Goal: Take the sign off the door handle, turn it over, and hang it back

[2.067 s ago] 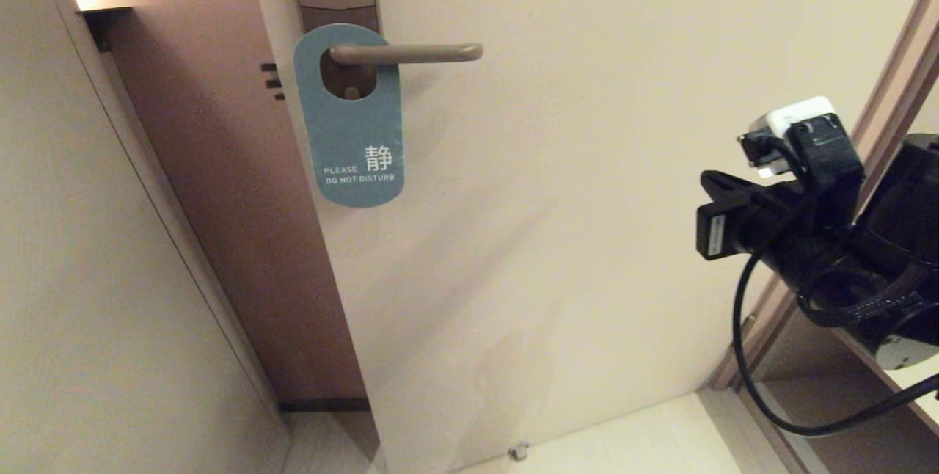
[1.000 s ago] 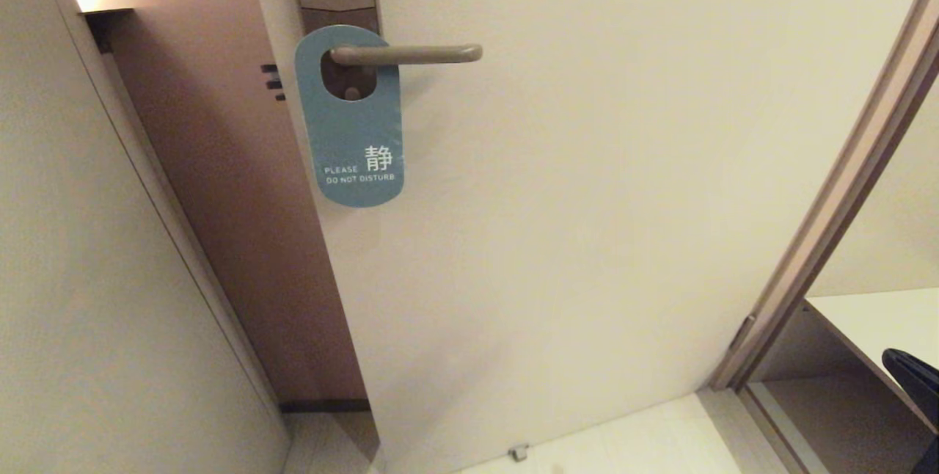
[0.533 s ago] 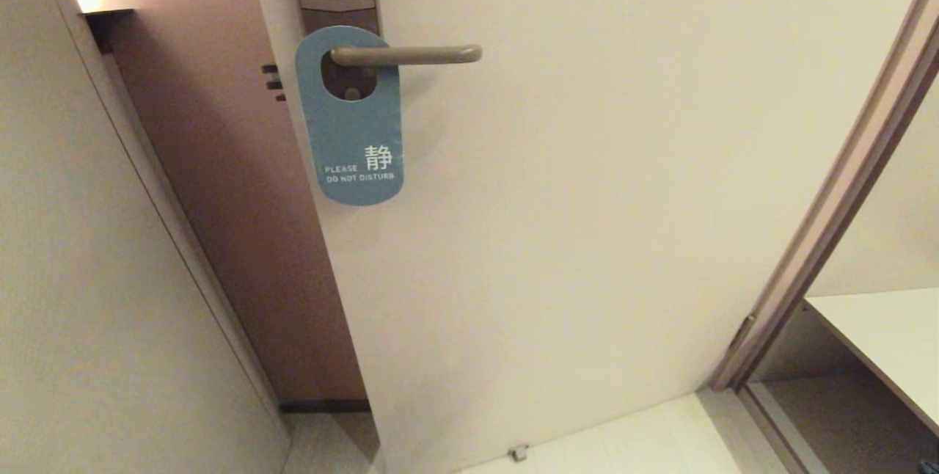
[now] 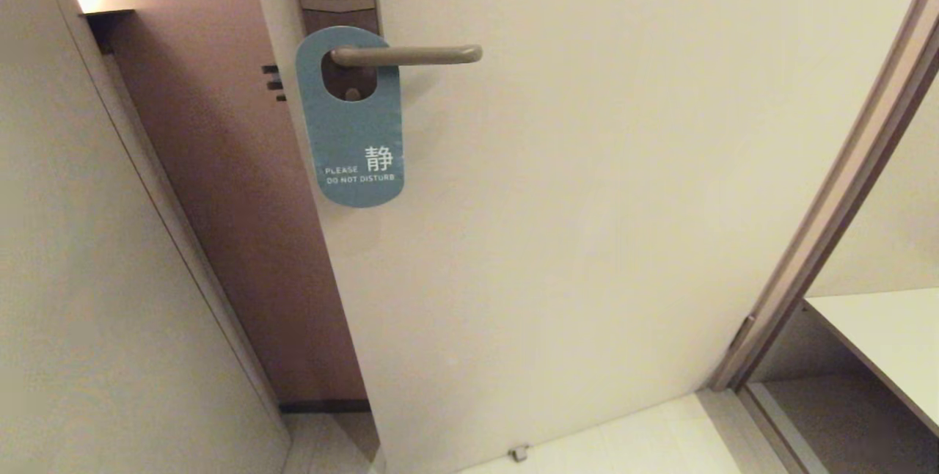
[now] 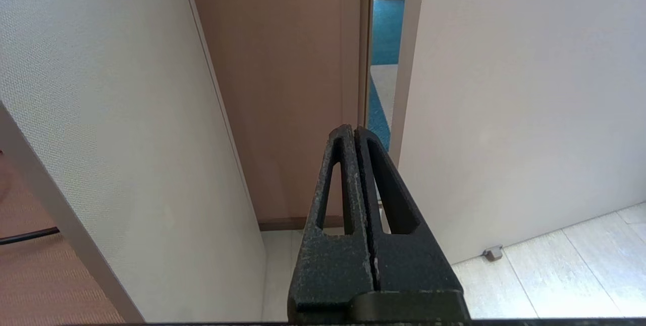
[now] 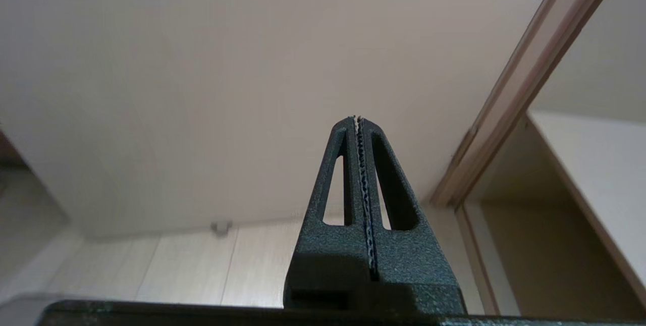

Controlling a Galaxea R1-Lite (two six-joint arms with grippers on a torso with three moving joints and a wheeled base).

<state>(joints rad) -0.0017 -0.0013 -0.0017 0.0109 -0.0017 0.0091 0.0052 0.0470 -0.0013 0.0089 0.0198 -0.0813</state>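
Item: sign (image 4: 351, 122), flat blue-grey card hanger, face reading "PLEASE DO NOT DISTURB" outward; hung by its oval hole over the door handle (image 4: 406, 55), close to the handle's root at the tall plate, lower part lying flat on the door (image 4: 587, 202). Handle: straight lever, level, rounded free end pointing away from the door's edge. Left gripper (image 5: 354, 131): fingers pressed together, empty, low beside the door edge, facing the gap to the corridor; not in the head view. Right gripper (image 6: 357, 120): fingers pressed together, empty, low before the door face, pointing at bare panel near the frame (image 4: 843, 188); not in the head view. Also present: door stop (image 4: 519, 452) on the floor at the door's foot. Status: by the "do not disturb" face, either not yet turned or already turned and rehung; which cannot be told from this state. Handling note, if removal is the step in hand: fingers must part before approach; pinch the card's lower rounded end by its edge, where it stands clear of the lever; slide it along the lever toward the free end, not straight outward, since the hole encloses the lever. Risk: thin card may bend or slip if pinched lightly.
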